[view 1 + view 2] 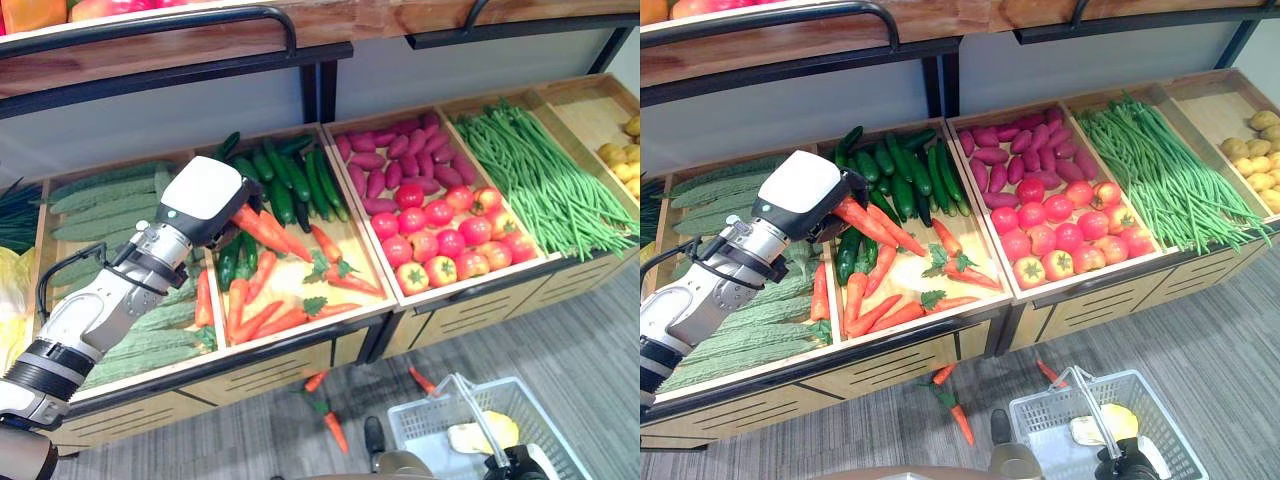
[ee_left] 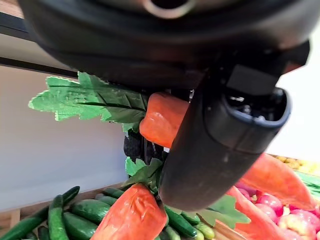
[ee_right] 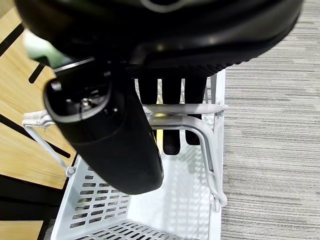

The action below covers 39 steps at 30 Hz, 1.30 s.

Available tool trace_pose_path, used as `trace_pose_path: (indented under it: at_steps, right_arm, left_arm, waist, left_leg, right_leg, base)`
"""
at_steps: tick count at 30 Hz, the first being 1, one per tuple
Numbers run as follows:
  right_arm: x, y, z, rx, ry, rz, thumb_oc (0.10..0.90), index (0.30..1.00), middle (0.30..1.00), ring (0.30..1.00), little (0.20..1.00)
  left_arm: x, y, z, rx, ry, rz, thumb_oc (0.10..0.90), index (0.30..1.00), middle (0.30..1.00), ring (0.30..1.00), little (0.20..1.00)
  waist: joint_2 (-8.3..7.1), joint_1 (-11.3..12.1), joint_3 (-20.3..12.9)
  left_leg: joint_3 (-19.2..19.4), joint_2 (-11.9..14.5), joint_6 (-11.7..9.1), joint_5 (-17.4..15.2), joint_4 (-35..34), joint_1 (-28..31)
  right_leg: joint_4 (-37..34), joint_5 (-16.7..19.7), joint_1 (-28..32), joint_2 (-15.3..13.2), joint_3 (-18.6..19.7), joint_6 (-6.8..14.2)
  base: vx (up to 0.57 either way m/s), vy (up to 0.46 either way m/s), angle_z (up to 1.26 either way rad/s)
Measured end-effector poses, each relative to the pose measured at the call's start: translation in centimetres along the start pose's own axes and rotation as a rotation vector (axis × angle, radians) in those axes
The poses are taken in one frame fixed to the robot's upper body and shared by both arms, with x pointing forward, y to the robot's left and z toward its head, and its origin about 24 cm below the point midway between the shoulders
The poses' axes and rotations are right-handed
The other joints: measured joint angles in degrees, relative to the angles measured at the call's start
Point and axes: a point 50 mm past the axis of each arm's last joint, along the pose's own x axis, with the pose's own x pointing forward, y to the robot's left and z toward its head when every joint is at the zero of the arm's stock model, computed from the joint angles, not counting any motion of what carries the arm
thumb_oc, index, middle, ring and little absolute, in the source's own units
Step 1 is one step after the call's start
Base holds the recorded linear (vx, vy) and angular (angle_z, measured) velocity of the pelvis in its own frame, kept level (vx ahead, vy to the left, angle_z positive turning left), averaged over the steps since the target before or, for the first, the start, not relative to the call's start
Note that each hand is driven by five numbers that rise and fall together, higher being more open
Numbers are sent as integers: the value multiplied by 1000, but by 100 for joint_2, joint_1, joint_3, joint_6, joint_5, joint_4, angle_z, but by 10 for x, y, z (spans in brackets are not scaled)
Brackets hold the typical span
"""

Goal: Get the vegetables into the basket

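Left eye view: The left hand (image 1: 205, 200) hung over the carrot tray (image 1: 365, 262) of the display shelf, its arm reaching up and forward from the lower left. Several carrots (image 1: 262, 229) projected from under the palm, tips angled toward the tray's middle. More carrots lay loose in the tray, and fallen carrots (image 1: 330, 420) lay on the floor (image 1: 590, 350) below the shelf. The basket (image 1: 430, 430) stood low at right, well apart from the tray.

Right eye view: The same layout appeared. The basket handle (image 1: 1090, 400) rose above a pale item already inside.

Left wrist view: The fingers were curled around several carrots near their leafy tops (image 2: 92, 97), with the thumb (image 2: 215, 145) crossing in front. Judged from their look, the carrots were stiff, light and smooth. A bunch may slip, so a hold near the thick crown end appeared safest.

Right wrist view: The right hand (image 3: 105, 135) had its fingers (image 3: 171, 112) hooked over the basket handle, carrying the basket above the floor.
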Motion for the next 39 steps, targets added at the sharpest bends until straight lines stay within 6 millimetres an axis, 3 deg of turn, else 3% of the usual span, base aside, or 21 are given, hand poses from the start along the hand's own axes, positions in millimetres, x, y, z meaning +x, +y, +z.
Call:
trace_pose_path:
  at_steps: [9,11,13,14,15,16,18,21,23,24,25,27,35,39]
  right_arm:
    - [1,-1,8,48,-26,-10,400,300,300,300,300]
    - [3,0,21,70,-57,-10,400,300,300,300,300]
    - [4,3,34,92,-82,-6,400,300,300,300,300]
    - [3,7,36,98,-90,3,400,300,300,300,300]
    - [2,10,37,104,-89,10,400,300,300,300,300]
    - [2,11,26,108,-32,9,400,300,300,300,300]
    - [-1,12,7,101,32,10,400,300,300,300,300]
    - [-6,18,-10,73,65,32,400,300,300,300,300]
    - [-3,15,1,77,29,23,400,300,300,300,300]
    - [0,10,13,86,-5,13,400,300,300,300,300]
    - [2,5,16,84,-16,1,400,300,300,300,300]
    - [1,9,20,82,-42,10,400,300,300,300,300]
    - [0,3,6,46,-15,-2,400,300,300,300,300]
    - [2,-8,5,36,-22,-30,400,300,300,300,300]
  left_arm:
    - [5,11,7,34,-73,3,400,300,300,300,300]
    - [8,21,3,73,-81,18,400,300,300,300,300]
    - [6,30,-1,110,-82,24,400,300,300,300,300]
    - [6,33,-2,126,-85,20,400,300,300,300,300]
    - [6,32,-1,122,-90,21,400,300,300,300,300]
    - [7,33,4,112,-115,30,400,300,300,300,300]
    - [7,34,4,117,-120,30,400,300,300,300,300]
    - [2,37,-4,127,-73,38,400,300,300,300,300]
    - [-5,45,-14,154,-24,51,400,300,300,300,300]
    - [-5,49,-14,155,-20,69,400,300,300,300,300]
    - [-8,52,-14,160,-21,78,400,300,300,300,300]
    - [-13,53,-12,148,-24,93,400,300,300,300,300]
    - [-12,47,0,98,-66,109,400,300,300,300,300]
    - [-3,37,20,34,-140,119,400,300,300,300,300]
  waist:
    - [-436,-170,217]
    - [-655,-243,310]
    - [-746,-162,339]
    - [-820,-225,369]
    - [-808,-195,370]
    - [-552,-59,483]
    - [-459,89,504]
    - [-561,244,438]
    - [-534,335,421]
    - [-508,308,382]
    - [-372,398,335]
    - [-358,384,289]
    - [-158,17,88]
    - [176,-143,-56]
  left_leg:
    - [236,-623,372,-75,13,-93]
    - [558,-876,493,-86,19,-149]
    - [898,-828,622,-274,346,-456]
    - [939,-846,661,-282,420,-510]
    - [1037,-784,689,-266,399,-521]
    - [1124,-490,674,-254,412,-549]
    - [1149,-304,649,-248,427,-463]
    - [1211,-233,583,-263,488,-320]
    - [1350,-79,350,-308,891,-428]
    - [1149,-91,314,-467,820,-577]
    - [1288,0,107,-186,294,-299]
    - [1490,75,101,-107,225,-105]
    - [1497,293,-35,-18,563,-70]
    - [1491,413,-135,51,537,-43]
  right_leg:
    - [23,291,-268,-443,415,290]
    - [16,498,-494,-608,589,386]
    - [-2,931,-895,-556,604,604]
    - [-20,616,-894,-623,431,742]
    - [88,135,-891,-631,102,388]
    - [811,-159,-1081,-578,-512,246]
    - [1609,-517,-918,-741,-962,361]
    - [1575,-690,-437,-752,-1114,260]
    - [952,-512,-208,-571,-1066,-2]
    - [774,-509,-184,-532,-1002,-11]
    - [593,-480,-169,-339,-1081,-23]
    - [311,-354,25,-257,-1178,-55]
    - [11,-266,269,-23,-1068,-207]
    - [11,-284,266,115,-1060,-241]
  base:
    - [-84,158,-16]
    - [-215,109,-64]
    - [-144,29,-78]
    - [-140,5,-47]
    - [-172,36,-34]
    - [-102,30,-35]
    - [-129,34,-24]
    - [-67,-21,-25]
    - [2,-135,-66]
    - [9,-156,-80]
    - [51,-132,-90]
    - [47,-155,-63]
    - [9,-183,-15]
    - [-34,-252,-2]
